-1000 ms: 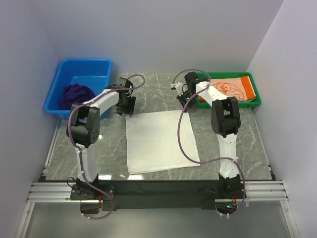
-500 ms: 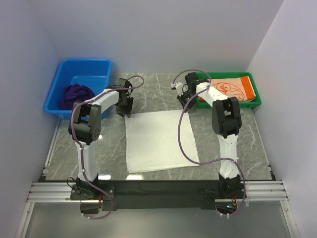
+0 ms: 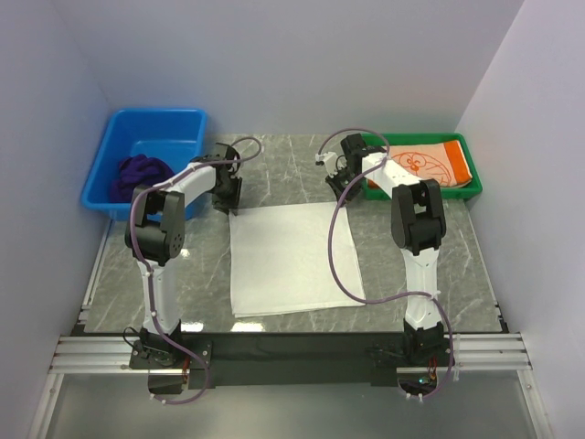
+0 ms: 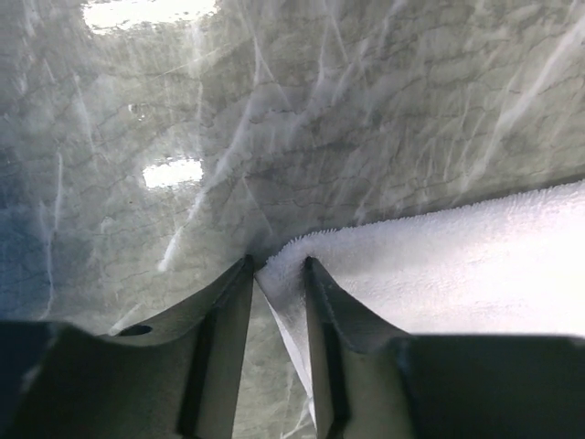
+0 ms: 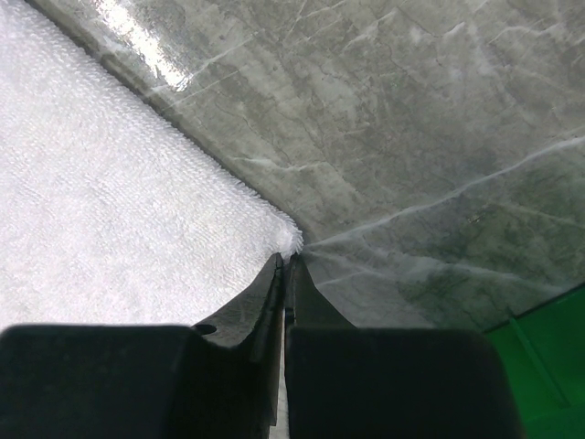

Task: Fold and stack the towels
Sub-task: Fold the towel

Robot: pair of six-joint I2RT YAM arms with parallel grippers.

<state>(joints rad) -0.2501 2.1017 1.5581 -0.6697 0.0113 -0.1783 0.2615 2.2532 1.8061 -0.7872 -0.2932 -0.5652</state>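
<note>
From above, the white towel [image 3: 292, 261] lies spread flat in the middle of the table [image 3: 439, 265]. The left gripper [image 3: 228, 203] is at its far-left corner and the right gripper [image 3: 335, 192] at its far-right corner. The orange towel [image 3: 430, 165] lies folded in the green tray [image 3: 477, 190] at far right. The purple towel [image 3: 142, 174] is bunched in the blue bin [image 3: 99, 187] at far left.

In the left wrist view, the fingers [image 4: 224, 311] stand a little apart and straddle the corner, with a ridge of cloth risen between them. This looks like the grasp before a fold. It goes best if the fingers close squarely on that ridge and bite behind the hem, since a bite on the tip alone could slip out.

In the right wrist view, the fingers [image 5: 267, 293] are pressed together on the other far corner, whose tip pokes just past them. That bite seems shallow.

For a clean fold, both arms should lift only once both pinches are firm. They should then rise level and carry the far edge toward the near edge together, so the corners meet.
</note>
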